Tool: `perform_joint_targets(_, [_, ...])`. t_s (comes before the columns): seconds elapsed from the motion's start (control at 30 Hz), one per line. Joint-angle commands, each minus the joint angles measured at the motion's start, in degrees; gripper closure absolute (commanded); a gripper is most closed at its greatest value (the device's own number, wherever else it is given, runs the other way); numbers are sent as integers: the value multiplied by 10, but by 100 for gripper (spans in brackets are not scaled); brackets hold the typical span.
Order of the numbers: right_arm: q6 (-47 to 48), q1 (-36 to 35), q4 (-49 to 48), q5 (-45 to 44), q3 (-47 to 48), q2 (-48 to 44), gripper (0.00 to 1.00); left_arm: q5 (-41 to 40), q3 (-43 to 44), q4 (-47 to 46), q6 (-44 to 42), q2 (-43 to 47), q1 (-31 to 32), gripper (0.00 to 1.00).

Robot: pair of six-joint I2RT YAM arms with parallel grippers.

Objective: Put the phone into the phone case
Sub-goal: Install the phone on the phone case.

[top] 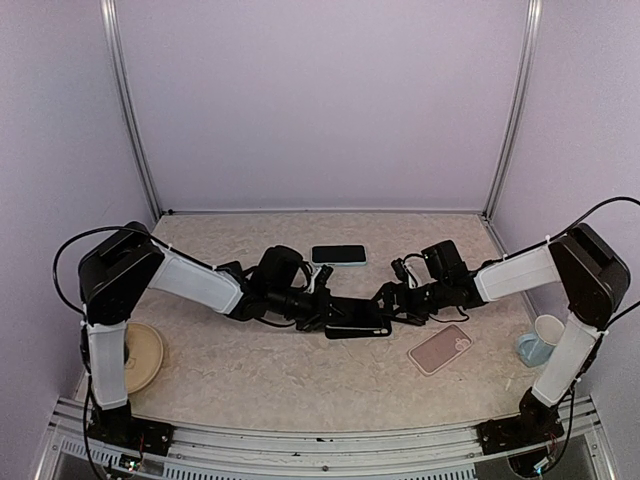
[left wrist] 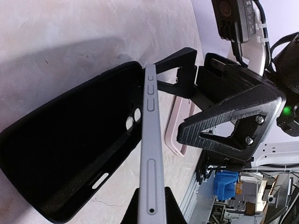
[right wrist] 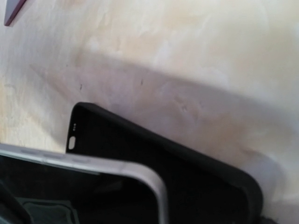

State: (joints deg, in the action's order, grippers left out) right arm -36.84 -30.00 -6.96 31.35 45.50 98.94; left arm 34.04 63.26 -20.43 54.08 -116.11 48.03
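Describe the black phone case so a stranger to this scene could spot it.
Go to the middle of the table. The black case sits there, against the grey-edged phone in the left gripper. The other case, nearer the right arm, is pink.

The middle of the table (top: 250,385) is crowded. The left gripper (top: 318,305) and the right gripper (top: 392,303) meet nose to nose there, with the phone (left wrist: 152,154) and the black case (left wrist: 70,154) packed between them, so there is no room in that gap. Just behind them a second phone (top: 338,254) lies flat, with only a thin strip of bare table in between. A pink case (top: 440,350) lies flat near the front of the right gripper. A cup (top: 541,340) stands by the right arm at the table's edge. A round plate (top: 145,355) sits by the left arm. The front middle and the back corners are open. Walls (top: 320,100) shut in three sides.
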Motion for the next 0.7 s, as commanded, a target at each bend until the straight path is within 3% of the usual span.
perform_joint_targets(0.0, [6, -5, 9, 2, 0, -5, 0, 30, 14, -57, 30, -22, 2, 100])
perform_joint_targets(0.4, [11, -5, 7, 4, -4, -8, 0, 48, 26, -73, 52, -50, 0, 100])
perform_joint_targets(0.67, [7, -9, -3, 5, -13, -4, 0, 67, 16, -125, 113, -77, -1, 100])
